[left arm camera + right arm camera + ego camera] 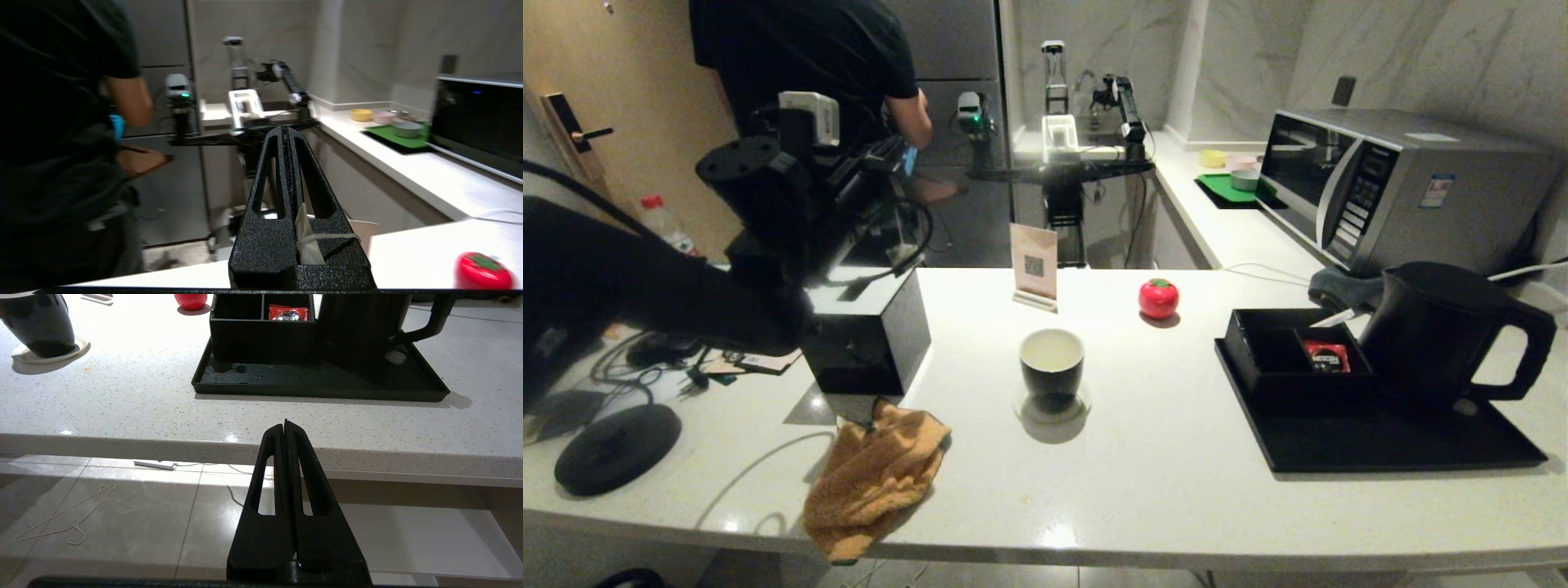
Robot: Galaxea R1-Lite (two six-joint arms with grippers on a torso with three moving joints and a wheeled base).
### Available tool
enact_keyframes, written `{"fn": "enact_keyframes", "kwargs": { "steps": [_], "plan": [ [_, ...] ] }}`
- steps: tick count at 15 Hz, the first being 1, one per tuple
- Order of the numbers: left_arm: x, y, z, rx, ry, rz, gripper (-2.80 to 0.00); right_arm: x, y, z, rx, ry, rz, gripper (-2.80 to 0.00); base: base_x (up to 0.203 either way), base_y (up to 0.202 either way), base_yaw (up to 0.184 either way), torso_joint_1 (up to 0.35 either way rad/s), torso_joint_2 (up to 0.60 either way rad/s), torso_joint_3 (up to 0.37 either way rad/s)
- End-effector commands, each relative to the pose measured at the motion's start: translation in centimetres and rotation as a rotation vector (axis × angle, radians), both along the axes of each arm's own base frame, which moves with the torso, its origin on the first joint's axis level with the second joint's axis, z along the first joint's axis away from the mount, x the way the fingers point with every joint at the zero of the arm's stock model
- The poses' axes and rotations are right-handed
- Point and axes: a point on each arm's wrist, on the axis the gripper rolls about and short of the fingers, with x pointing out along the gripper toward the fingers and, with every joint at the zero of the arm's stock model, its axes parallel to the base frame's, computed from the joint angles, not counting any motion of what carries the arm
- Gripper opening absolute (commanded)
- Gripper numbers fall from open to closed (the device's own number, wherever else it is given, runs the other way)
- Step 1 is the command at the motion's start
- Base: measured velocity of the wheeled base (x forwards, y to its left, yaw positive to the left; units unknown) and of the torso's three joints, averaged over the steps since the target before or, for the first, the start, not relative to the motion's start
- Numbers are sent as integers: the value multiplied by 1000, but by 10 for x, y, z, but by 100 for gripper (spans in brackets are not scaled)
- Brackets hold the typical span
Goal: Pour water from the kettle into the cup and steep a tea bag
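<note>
Apparently mid tea-bag step, the left end effector [288,130], closed on a tea bag [305,237], must carry it over the cup [1052,369] at mid-tabletop; kettle [1445,331] rests on the tray [1380,445].

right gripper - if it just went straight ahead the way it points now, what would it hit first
Most likely the black tray on the white counter. The shut right gripper sits above countertop level, its tips aimed over the front edge; the black tray lies beyond. Depth is hard to judge, so it might just clip the edge.
</note>
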Motion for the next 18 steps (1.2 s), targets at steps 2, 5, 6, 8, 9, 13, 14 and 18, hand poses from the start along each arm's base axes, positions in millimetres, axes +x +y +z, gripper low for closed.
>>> {"fn": "enact_keyframes", "kwargs": {
  "steps": [2,5,6,8,9,13,14,18],
  "plan": [
    [6,30,8,2,-1,69,-280,0,0,0,-1,1,1,-280,0,0,0,0,0,0],
    [11,49,0,11,48,111,-280,0,0,0,-1,1,1,-280,0,0,0,0,0,0],
    [15,53,-7,13,68,119,-280,0,0,0,-1,1,1,-280,0,0,0,0,0,0],
    [23,60,-20,16,97,135,-280,0,0,0,-1,1,1,-280,0,0,0,0,0,0],
    [26,61,-23,16,102,135,-280,0,0,0,-1,1,1,-280,0,0,0,0,0,0],
    [45,65,-31,16,86,142,-280,0,0,0,-1,1,1,-280,0,0,0,0,0,0],
    [49,66,-33,16,83,143,-280,0,0,0,-1,1,1,-280,0,0,0,0,0,0],
    [59,74,-54,18,121,159,-280,0,0,0,-1,1,1,-280,0,0,0,0,0,0]
  ]
}}
